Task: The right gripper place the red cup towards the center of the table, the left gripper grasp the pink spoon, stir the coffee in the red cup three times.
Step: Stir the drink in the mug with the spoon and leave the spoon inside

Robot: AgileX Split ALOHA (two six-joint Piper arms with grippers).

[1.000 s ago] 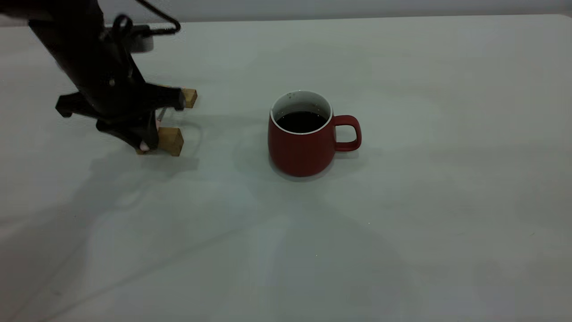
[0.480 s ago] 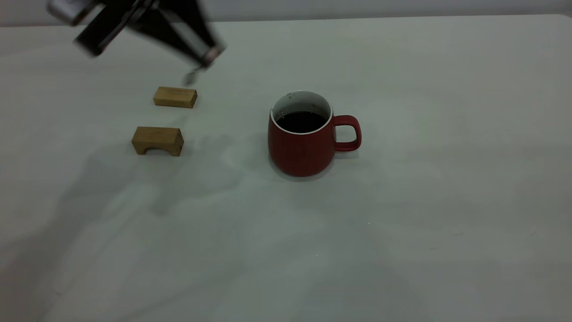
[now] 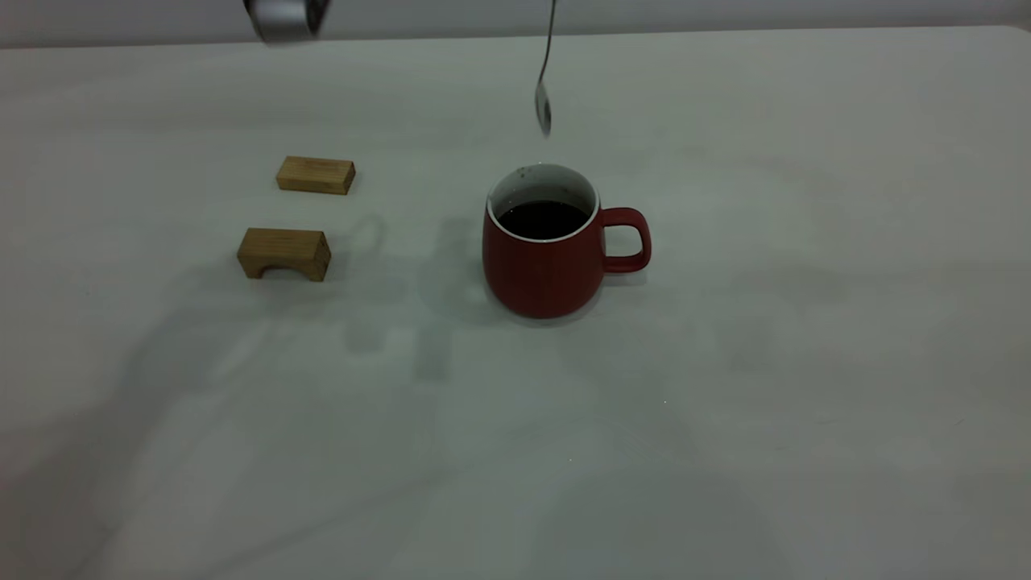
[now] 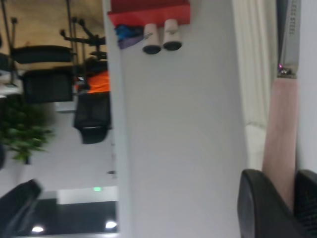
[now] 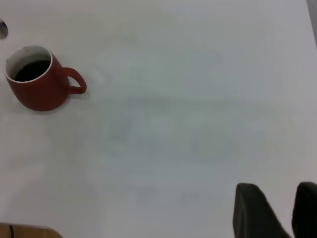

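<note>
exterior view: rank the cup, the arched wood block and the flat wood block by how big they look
1. Cup, clearly largest.
2. Arched block.
3. Flat block, a little smaller, but it lies farther from the camera, so those two may be alike.

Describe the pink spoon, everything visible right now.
The pink spoon hangs nearly upright above the red cup, bowl down, clear of the rim and the coffee. In the exterior view only its thin grey metal neck and bowl show; the top runs out of frame. In the left wrist view its pale pink handle sits between the left gripper jaws.
</note>
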